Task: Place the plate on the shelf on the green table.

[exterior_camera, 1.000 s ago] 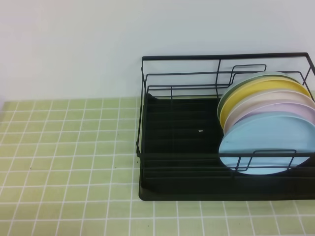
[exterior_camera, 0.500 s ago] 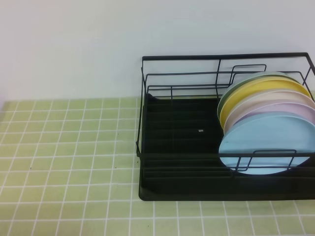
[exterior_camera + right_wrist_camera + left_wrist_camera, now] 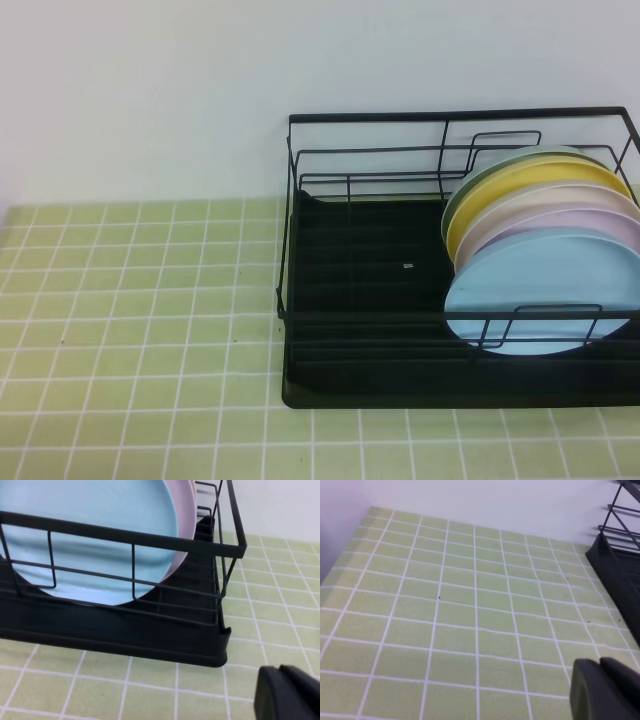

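Plate [image 3: 545, 295], light blue, stands on edge at the front of the row in the shelf [image 3: 360, 300], at the right end of the rack, leaning back against the pale pink plate [image 3: 600, 225] behind it. Further back in the same row sit a cream plate, a yellow plate [image 3: 520, 185] and a greenish one, all tilted the same way. The front rail of the shelf crosses the lower part of the light blue plate, as the right wrist view confirms [image 3: 90, 540].

Compared with the exterior views of one second and half a second ago, nothing has shifted: plate, row and shelf hold identical positions, and no arm enters the exterior view at any of the three moments. The scene is static.

Judgement: the plate is seated in the rack and released, so the placement appears complete; the arms are withdrawn and idle.

Shelf stands on the green worktop [image 3: 140, 300], its black tray base flat on the tiles. The left part of the rack holds no dishes.

Left end effector [image 3: 605, 690] shows only as a dark blurred edge in the lower right corner of its wrist view, above bare tiles; whether its jaws are apart or together cannot be told. Right end effector [image 3: 287, 692] is likewise a dark corner shape, just outside the shelf's right front corner; its state probably cannot be read either, and it carries nothing visible.
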Action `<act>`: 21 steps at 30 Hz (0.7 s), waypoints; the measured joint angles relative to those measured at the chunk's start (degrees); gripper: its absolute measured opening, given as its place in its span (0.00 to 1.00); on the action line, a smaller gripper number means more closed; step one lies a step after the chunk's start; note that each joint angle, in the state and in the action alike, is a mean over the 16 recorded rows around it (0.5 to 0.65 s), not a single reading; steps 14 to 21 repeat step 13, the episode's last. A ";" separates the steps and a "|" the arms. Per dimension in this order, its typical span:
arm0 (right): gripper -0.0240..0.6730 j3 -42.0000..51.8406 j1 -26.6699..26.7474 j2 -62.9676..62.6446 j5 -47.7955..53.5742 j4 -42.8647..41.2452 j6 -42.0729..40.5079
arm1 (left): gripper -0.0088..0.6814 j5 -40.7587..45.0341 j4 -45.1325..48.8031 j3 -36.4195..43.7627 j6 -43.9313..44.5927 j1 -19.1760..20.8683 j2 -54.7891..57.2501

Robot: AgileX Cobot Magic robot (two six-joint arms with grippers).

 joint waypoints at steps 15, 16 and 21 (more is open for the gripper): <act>0.03 0.00 0.00 0.00 0.08 0.00 0.00 | 0.01 0.00 0.00 0.00 0.00 0.00 0.00; 0.03 0.00 0.00 0.00 0.08 0.00 0.00 | 0.01 0.00 0.00 0.00 0.00 0.00 0.00; 0.03 0.00 0.00 0.00 0.08 0.00 0.00 | 0.01 0.00 0.00 0.00 0.00 0.00 0.00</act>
